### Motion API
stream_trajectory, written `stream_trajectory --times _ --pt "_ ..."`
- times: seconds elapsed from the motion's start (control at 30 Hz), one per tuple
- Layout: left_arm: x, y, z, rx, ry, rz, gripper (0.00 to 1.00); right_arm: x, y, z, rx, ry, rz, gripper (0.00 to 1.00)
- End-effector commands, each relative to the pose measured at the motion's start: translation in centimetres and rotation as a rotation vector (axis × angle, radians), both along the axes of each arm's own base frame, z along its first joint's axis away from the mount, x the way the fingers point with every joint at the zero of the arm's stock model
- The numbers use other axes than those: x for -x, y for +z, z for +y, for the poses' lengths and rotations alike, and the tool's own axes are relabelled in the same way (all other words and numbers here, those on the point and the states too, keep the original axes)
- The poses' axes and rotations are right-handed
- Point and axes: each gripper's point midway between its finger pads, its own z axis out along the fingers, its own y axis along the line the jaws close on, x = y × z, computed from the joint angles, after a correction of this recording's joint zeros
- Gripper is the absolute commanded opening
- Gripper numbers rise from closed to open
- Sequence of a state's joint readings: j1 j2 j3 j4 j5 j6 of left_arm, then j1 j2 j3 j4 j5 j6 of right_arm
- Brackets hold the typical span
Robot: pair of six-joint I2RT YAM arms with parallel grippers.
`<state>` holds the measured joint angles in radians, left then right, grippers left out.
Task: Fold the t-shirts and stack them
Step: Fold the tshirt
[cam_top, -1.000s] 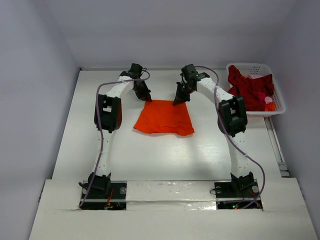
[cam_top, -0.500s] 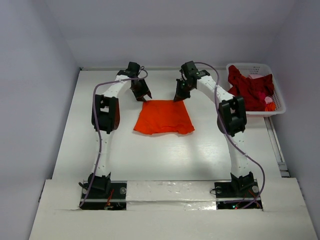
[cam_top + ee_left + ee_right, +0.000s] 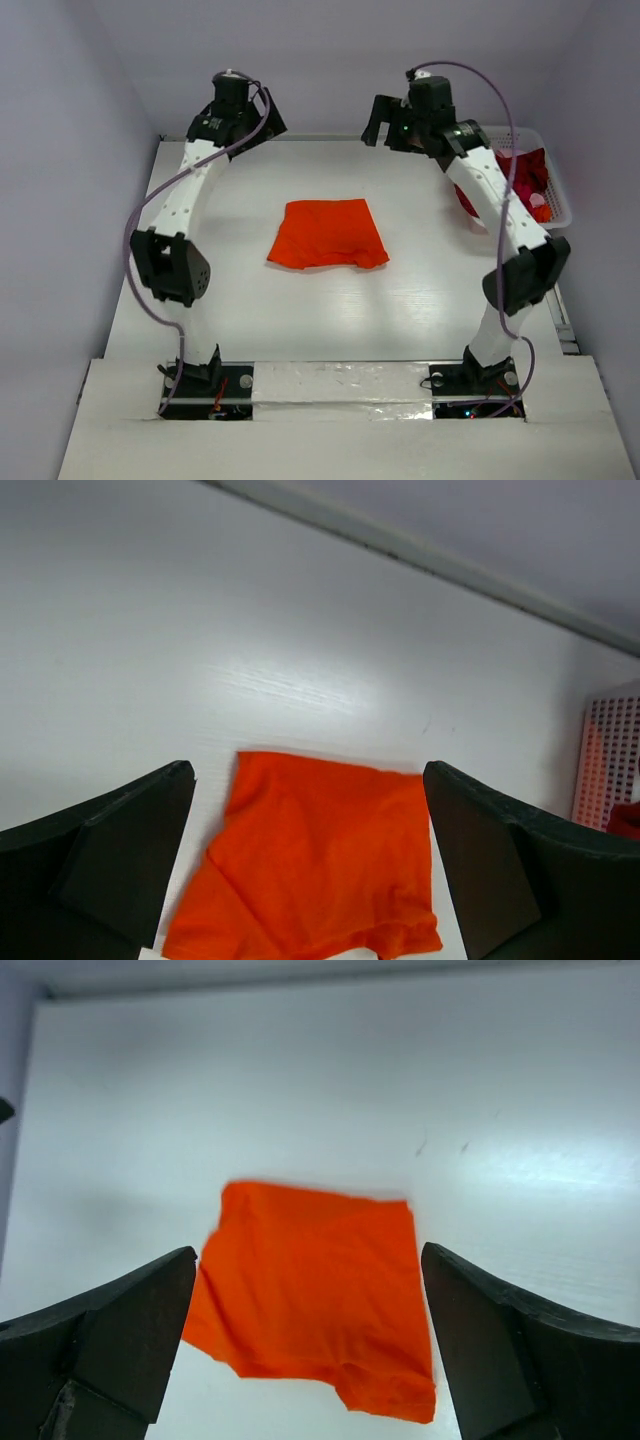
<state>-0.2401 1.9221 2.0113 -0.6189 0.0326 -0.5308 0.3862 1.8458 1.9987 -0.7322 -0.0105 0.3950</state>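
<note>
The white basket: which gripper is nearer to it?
Right. The right gripper hovers left of the basket in the top view; the left gripper is much farther left.

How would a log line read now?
orange t-shirt: folded on table | left hand: open, empty | right hand: open, empty

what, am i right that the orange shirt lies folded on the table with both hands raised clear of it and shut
Not shut: both wrist views show the left hand and right hand open, fingers wide apart. The rest holds: the orange shirt lies folded on the table, hands raised clear of it.
</note>
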Motion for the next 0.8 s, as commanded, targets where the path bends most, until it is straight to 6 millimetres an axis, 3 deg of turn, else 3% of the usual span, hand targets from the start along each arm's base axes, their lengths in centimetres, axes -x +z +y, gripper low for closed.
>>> stream_trajectory --times 0.0,0.03,0.1,0.13,0.2,0.23,0.3,0.33,0.4,0.43,0.47,0.5,0.53,0.57,0.6,0.63,0.67,0.7,0.73,0.77 --pt "1.6 5.2 4.4 -0.125 0.130 -0.157 0.99 0.1 4.4 -4.1 0.073 -0.157 -0.157 1.00" --pt "2.1 4.0 5.3 -0.149 0.147 -0.135 0.99 0.4 3.8 -5.7 0.119 -0.217 -0.159 1.00" --pt "3.2 5.7 7.4 -0.173 0.223 -0.188 0.99 1.7 6.5 -8.3 0.132 -0.306 -0.238 1.00" --pt "3.9 4.1 7.9 -0.192 0.239 -0.161 0.99 2.1 5.9 -10.0 0.166 -0.344 -0.239 1.00" --pt "4.8 5.9 9.5 -0.195 0.301 -0.237 0.99 2.9 7.7 -11.2 0.154 -0.371 -0.314 1.00" --pt "5.4 4.4 10.0 -0.219 0.307 -0.214 0.99 4.1 8.2 -12.6 0.160 -0.396 -0.344 1.00" --pt "6.2 6.0 10.8 -0.230 0.337 -0.290 0.99 4.7 9.7 -14.3 0.180 -0.438 -0.429 1.00" --pt "6.8 4.7 11.3 -0.253 0.346 -0.271 0.99 6.1 11.4 -15.8 0.214 -0.480 -0.494 1.00" --pt "8.0 5.9 13.0 -0.276 0.412 -0.323 0.99 6.3 10.3 -17.0 0.238 -0.534 -0.563 1.00" --pt "8.7 3.8 13.4 -0.299 0.415 -0.296 0.99 6.8 10.2 -17.6 0.250 -0.552 -0.595 1.00" --pt "8.8 4.0 13.9 -0.311 0.435 -0.340 0.99 7.8 12.1 -18.8 0.235 -0.599 -0.689 1.00" --pt "9.2 3.7 14.3 -0.322 0.444 -0.356 0.99 7.9 8.8 -19.0 0.273 -0.589 -0.648 1.00" --pt "10.7 2.1 14.7 -0.339 0.446 -0.352 0.99 8.3 8.0 -19.5 0.280 -0.603 -0.645 1.00" --pt "11.0 2.5 15.4 -0.331 0.475 -0.395 0.99 9.4 8.5 -20.5 0.242 -0.666 -0.674 1.00" --pt "12.2 3.3 16.0 -0.329 0.505 -0.437 0.99 9.7 5.4 -21.0 0.264 -0.670 -0.645 1.00" --pt "13.0 0.8 16.3 -0.351 0.504 -0.414 0.99 10.3 4.8 -21.1 0.252 -0.672 -0.673 1.00" --pt "13.1 1.4 16.6 -0.333 0.530 -0.479 0.99 11.9 7.3 -21.1 0.156 -0.677 -0.813 1.00" --pt "14.0 1.9 16.9 -0.321 0.543 -0.528 0.99 12.6 6.7 -21.1 0.129 -0.669 -0.851 1.00" --pt "14.7 -1.5 17.0 -0.332 0.536 -0.494 0.99 13.0 2.2 -21.1 0.156 -0.654 -0.815 1.00" --pt "14.6 -0.7 16.9 -0.297 0.551 -0.570 0.99 13.9 2.7 -21.8 0.115 -0.704 -0.883 1.00"
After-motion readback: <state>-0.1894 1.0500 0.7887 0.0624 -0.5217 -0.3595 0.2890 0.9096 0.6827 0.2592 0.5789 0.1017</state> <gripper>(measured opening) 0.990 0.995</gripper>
